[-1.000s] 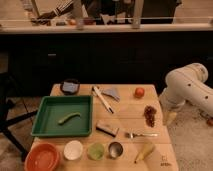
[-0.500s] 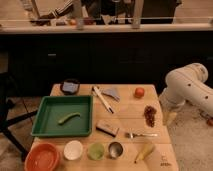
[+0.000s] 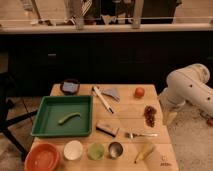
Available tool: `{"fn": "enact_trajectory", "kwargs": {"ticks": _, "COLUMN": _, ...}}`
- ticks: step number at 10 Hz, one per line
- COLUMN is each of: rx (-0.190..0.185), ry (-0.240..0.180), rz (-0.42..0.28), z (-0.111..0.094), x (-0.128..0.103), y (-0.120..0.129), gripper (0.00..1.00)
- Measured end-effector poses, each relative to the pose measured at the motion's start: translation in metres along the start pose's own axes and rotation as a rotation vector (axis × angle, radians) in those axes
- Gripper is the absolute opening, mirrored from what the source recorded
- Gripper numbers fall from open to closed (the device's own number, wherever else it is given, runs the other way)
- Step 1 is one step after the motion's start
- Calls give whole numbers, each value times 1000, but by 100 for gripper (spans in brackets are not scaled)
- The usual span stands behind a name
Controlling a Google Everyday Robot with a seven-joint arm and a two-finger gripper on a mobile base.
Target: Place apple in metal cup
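- On the wooden surface (image 3: 125,112), near its far right corner: one apple (image 3: 139,92), resting on bare wood, close to the right edge, touching nothing.
- Along the front edge, a row of three cups: one white cup (image 3: 73,150), one pale green cup (image 3: 95,151), one metal cup (image 3: 116,149), upright, dark inside, last of the three toward the right.
- Left of that row, at the front left corner: one red-orange bowl (image 3: 42,158).
- Right of the metal cup, just beside it: one banana (image 3: 145,150), angled toward the front left.
- On the left half: one green tray (image 3: 50,112) holding one small curved green item (image 3: 69,118).
- Behind the tray, at the far edge: one dark bowl (image 3: 70,87).
- In the middle: one long white utensil (image 3: 102,99), one grey piece (image 3: 112,93) beside it, one dark rectangular block (image 3: 108,128), one fork (image 3: 141,134).
- Near the right edge, between apple and fork: one bunch of grapes (image 3: 150,115).
- Off the right edge, just beside the grapes and well above the surface: the gripper (image 3: 170,117), hanging from the white arm (image 3: 187,87); released or clenched, cannot tell.
- Apple and metal cup well apart, with grapes and fork between them.
- Bare wood around the apple and between utensil and grapes; front row packed tight.
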Motion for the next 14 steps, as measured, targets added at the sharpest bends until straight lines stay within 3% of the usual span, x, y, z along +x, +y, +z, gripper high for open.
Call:
{"fn": "enact_trajectory", "kwargs": {"ticks": 3, "rx": 49, "ry": -11, "rz": -377, "z": 0, "x": -11, "y": -9, "gripper": 80}}
{"fn": "enact_trajectory", "kwargs": {"ticks": 6, "rx": 42, "ry": -10, "rz": -688, "z": 2, "x": -14, "y": -14, "gripper": 80}}
{"fn": "enact_trajectory", "kwargs": {"ticks": 9, "rx": 36, "ry": -6, "rz": -807, "z": 2, "x": -12, "y": -14, "gripper": 80}}
{"fn": "enact_trajectory", "kwargs": {"ticks": 12, "rx": 62, "ry": -1, "rz": -840, "z": 4, "x": -14, "y": -18, "gripper": 80}}
{"fn": "enact_trajectory", "kwargs": {"ticks": 14, "rx": 80, "ry": 10, "rz": -958, "z": 14, "x": -31, "y": -35, "gripper": 80}}
